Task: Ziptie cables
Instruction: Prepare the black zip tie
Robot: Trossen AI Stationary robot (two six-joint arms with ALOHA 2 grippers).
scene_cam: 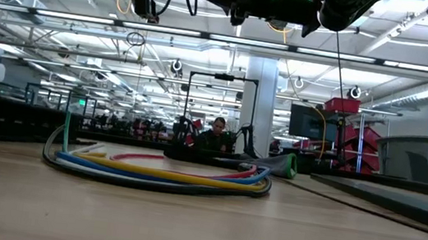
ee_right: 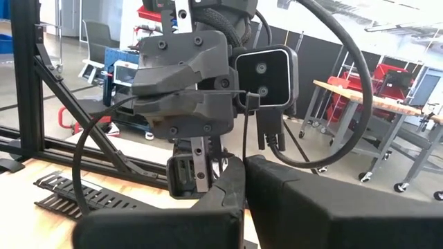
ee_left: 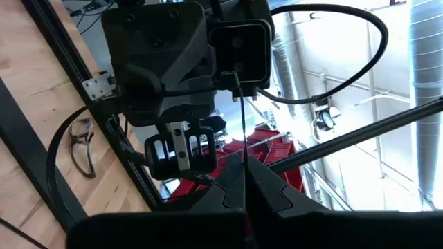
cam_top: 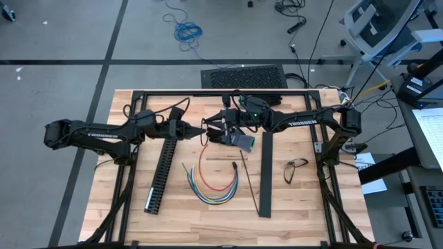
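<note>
Nothing's been tied yet, pretty clearly: the cables (cam_top: 213, 185) are lying loose on the worktop (cam_top: 297, 207), lower centre of the high view, curled in a U that opens toward the top. Further up, both end effectors, left (cam_top: 203, 129) and right (cam_top: 210, 131), are pinched shut on a thin black ziptie (ee_left: 243, 131) held between them in the air.

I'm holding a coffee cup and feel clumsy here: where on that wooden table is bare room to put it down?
Free: the near-left corner, left of the slotted duct, and the near edge below the cables. Also the near-right corner beyond the glasses. Crowded: the middle, where the left pincer and right pincer meet above the table.
</note>
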